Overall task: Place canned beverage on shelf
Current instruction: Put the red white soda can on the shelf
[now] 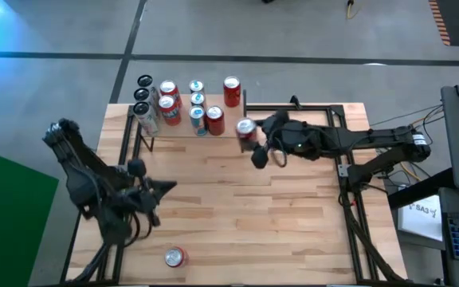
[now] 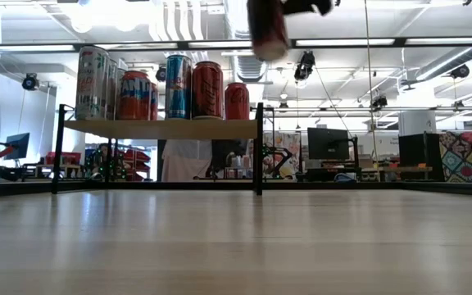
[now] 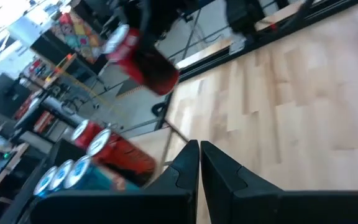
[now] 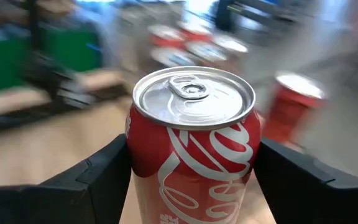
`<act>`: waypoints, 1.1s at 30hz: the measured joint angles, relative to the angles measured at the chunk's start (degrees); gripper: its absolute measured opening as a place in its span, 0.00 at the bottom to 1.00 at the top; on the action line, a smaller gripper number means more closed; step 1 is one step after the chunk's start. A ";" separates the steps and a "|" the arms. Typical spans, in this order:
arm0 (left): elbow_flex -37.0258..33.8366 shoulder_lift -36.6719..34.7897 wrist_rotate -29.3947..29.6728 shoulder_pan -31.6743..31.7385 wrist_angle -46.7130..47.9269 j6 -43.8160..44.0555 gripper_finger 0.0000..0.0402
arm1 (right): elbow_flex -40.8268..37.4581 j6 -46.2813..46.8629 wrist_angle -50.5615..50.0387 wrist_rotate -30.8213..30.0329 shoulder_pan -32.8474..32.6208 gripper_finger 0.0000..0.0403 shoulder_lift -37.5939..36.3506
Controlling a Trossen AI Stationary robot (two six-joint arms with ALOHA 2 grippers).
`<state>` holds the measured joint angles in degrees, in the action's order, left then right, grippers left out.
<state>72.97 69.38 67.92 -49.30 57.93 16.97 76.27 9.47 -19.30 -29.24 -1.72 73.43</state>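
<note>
Red and silver, the canned beverage (image 4: pixel 191 143) sits clamped between the two dark fingers of my right gripper (image 1: pixel 249 137), which holds it in the air just beside the right end of the shelf (image 2: pixel 162 129), near the black upright there. From table height the can (image 2: pixel 269 29) hangs above the level of the shelf board, well clear of the tabletop (image 1: pixel 253 207). The shelf, a light wooden board on thin black uprights at the far edge of the table, already carries a cluster of standing cans (image 1: pixel 183 102), red, blue and silver. My left gripper (image 1: pixel 164 190) waits over the near left part of the table, its jaws pressed together on nothing. One more red can (image 1: pixel 174 257) stands upright near the table's front edge, well apart from both arms.
</note>
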 joint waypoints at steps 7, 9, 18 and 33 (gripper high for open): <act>-3.41 -6.70 -4.64 9.74 -2.48 -5.32 0.00 | -0.15 4.11 -7.58 -11.40 0.96 0.71 0.13; -5.54 -8.62 -7.19 12.46 -6.97 -7.93 0.00 | -0.15 4.20 -7.55 -11.03 0.94 0.71 0.13; -21.97 -16.13 -31.79 19.66 -45.81 -28.62 0.00 | -0.66 2.48 -6.28 3.49 0.77 0.71 0.04; -38.23 -13.30 -29.44 20.70 -81.84 -28.04 0.15 | -15.65 -1.94 32.14 15.08 -7.46 0.71 1.14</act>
<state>34.74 56.07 38.48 -28.60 -23.91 -11.06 60.62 7.53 12.84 -14.17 -9.17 74.57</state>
